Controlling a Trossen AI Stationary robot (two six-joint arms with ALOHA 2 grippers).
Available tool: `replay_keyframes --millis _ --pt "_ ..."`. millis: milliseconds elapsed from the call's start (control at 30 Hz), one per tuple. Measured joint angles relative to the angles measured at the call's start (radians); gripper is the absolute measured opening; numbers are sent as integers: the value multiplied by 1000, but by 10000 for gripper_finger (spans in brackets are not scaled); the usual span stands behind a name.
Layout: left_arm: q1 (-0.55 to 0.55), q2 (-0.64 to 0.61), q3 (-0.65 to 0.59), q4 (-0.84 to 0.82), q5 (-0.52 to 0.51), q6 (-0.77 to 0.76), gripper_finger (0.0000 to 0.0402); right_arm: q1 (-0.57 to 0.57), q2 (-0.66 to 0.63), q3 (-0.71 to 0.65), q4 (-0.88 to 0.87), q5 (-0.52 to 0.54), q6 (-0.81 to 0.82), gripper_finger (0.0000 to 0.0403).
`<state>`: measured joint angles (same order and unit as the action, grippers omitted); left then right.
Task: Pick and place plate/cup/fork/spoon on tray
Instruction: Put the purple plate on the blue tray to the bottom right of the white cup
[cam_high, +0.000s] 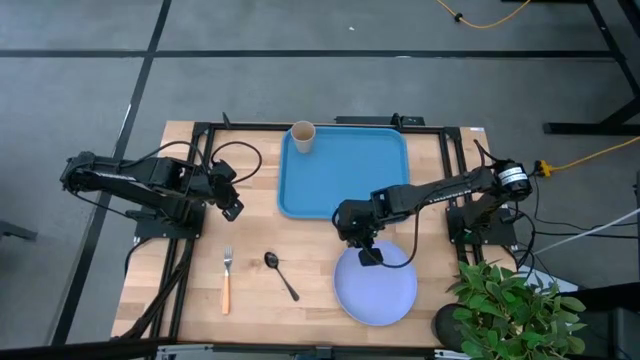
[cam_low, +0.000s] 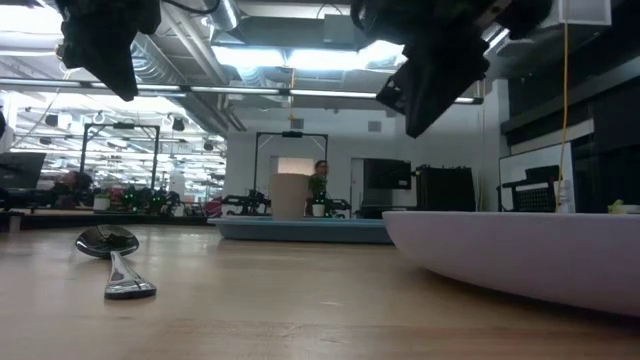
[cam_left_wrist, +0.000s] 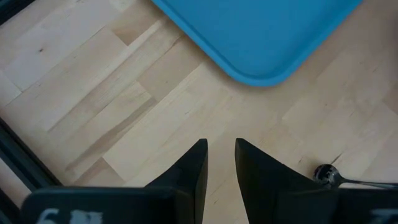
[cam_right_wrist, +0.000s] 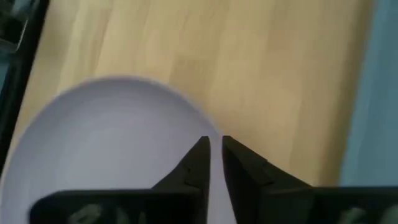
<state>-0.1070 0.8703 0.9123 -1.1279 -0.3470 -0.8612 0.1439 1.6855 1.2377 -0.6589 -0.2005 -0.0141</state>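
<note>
- Table from above: your right gripper (cam_high: 369, 256) hangs over the far edge of the plate (cam_high: 376, 290), which sits on the wood near you, not on the tray (cam_high: 345, 172). The cup (cam_high: 302, 136) already stands in the tray's far left corner. The fork (cam_high: 227, 279) and the spoon (cam_high: 280, 272) lie side by side on the wood, apart from each other. Your left gripper (cam_high: 230, 208) waits off the tray's left side.
- Low view: the plate (cam_low: 520, 250) fills the right side, and a dark gripper (cam_low: 430, 85) hangs above it, not touching. The spoon (cam_low: 112, 255) lies on the left. The tray (cam_low: 300, 230) and cup (cam_low: 288, 195) sit far back.
- Left wrist view: the fingers (cam_left_wrist: 189, 177) sit close with a thin gap and hold nothing. You can see a tray (cam_left_wrist: 261, 34) corner and the spoon (cam_left_wrist: 339, 178).
- Right wrist view: the fingers (cam_right_wrist: 198, 165) are nearly together, with nothing between them, just over the plate (cam_right_wrist: 106, 143) rim. The tray (cam_right_wrist: 379, 99) shows at one side.
- What could go wrong, I think: with fingers this close, you could push down on the rim instead of going around it — the plate would then tip or slide away. Open wider first. A thin hold on a smooth rim could slip on the way — the plate could drop, or bump the cup.
</note>
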Motion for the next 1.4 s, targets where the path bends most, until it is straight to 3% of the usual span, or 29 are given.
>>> replay_keyframes --millis 267,367,833,967,1400 --pt "0 0 0 0 0 0 75 -1 0 0 12 43 9 172" --pt "0 0 0 0 0 0 75 0 0 -11 0 43 -18 197" --pt "0 0 0 0 0 0 75 0 2 -257 144 45 -20 204" --pt "0 0 0 0 0 0 75 0 1 -305 156 109 -20 204" --pt "0 0 0 0 0 0 75 0 0 -358 196 124 14 204"
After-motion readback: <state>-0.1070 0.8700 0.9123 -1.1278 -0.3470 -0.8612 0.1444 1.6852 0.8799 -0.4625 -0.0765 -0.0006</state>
